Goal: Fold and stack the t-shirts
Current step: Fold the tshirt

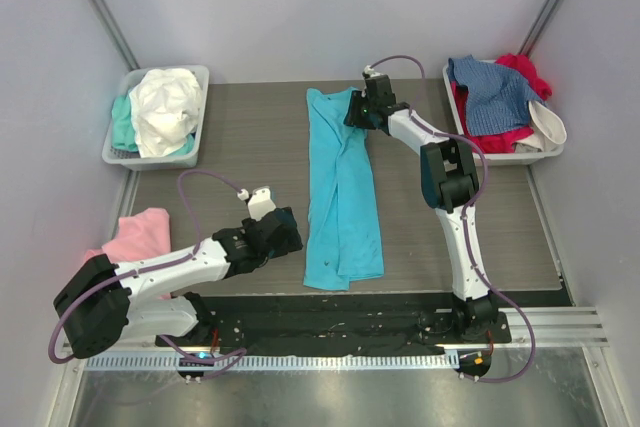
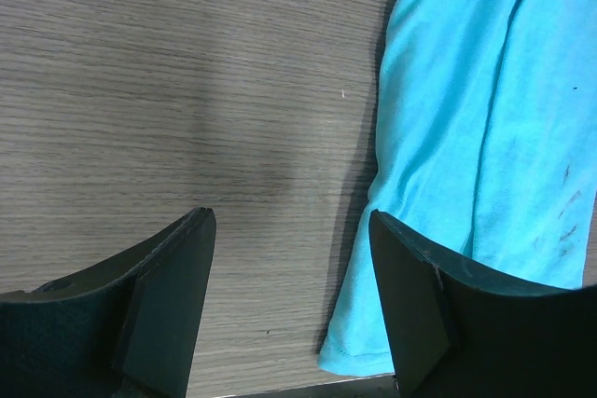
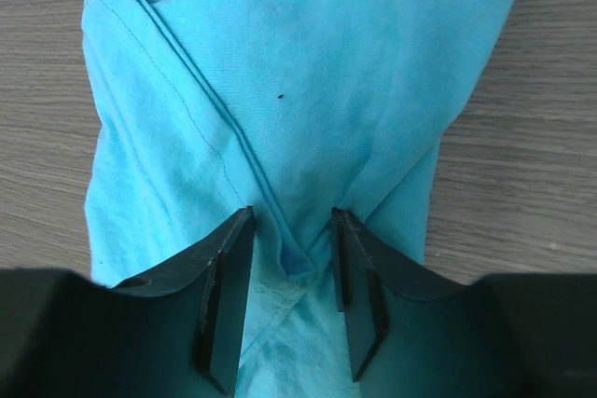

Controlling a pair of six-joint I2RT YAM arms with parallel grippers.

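A bright turquoise t-shirt [image 1: 342,197], folded lengthwise into a long strip, lies down the middle of the table. My right gripper [image 1: 356,115] is at its far end. In the right wrist view the right gripper [image 3: 294,216] is narrowly open, its fingers pressed onto the shirt [image 3: 308,72] on either side of a raised fold. My left gripper [image 1: 290,231] is just left of the shirt's near end. In the left wrist view the left gripper [image 2: 292,221] is wide open over bare table, its right finger [image 2: 410,295] above the shirt's [image 2: 466,118] near left corner.
A grey tray [image 1: 195,77] at back left holds white and mint shirts. A tray [image 1: 455,132] at back right holds denim-blue, red and white shirts. A pink shirt [image 1: 135,237] lies at the table's [image 1: 240,147] left edge. Walls enclose three sides.
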